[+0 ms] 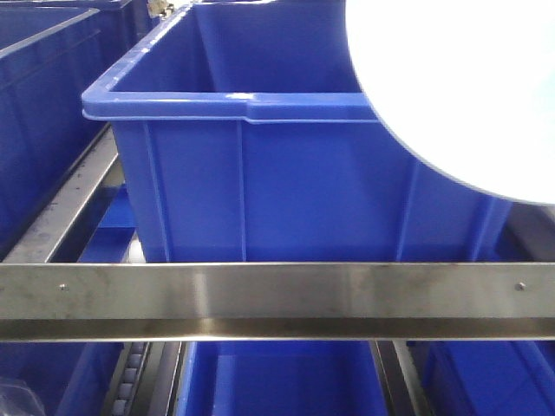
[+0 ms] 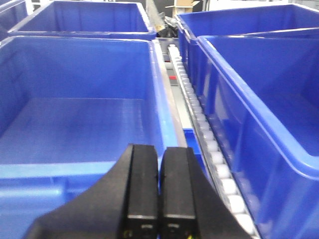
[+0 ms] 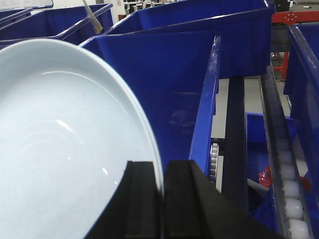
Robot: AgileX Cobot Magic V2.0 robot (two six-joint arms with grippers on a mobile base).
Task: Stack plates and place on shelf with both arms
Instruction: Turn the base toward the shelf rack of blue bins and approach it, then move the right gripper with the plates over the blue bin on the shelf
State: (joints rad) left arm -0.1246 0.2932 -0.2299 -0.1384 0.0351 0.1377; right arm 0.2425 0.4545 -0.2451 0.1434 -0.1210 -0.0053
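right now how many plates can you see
1. The plate is pinched at its rim in the right gripper, raised above a blue crate. A second plate may be hidden or out of view.

A large blue plastic crate [image 1: 260,173] with a thick rolled rim and ribbed walls fills the middle of the front view, open at the top. Another blue crate [image 1: 43,104] stands beside it on the left, and more blue plastic shows lower down. In the left wrist view two deep blue crates, one on the left [image 2: 75,109] and one on the right [image 2: 259,99], flank a track of small white plastic rollers [image 2: 199,119] running away between them. A similar white roller track [image 3: 289,184] runs along the right of the right wrist view, near a red metal frame [image 3: 294,20] in the background.
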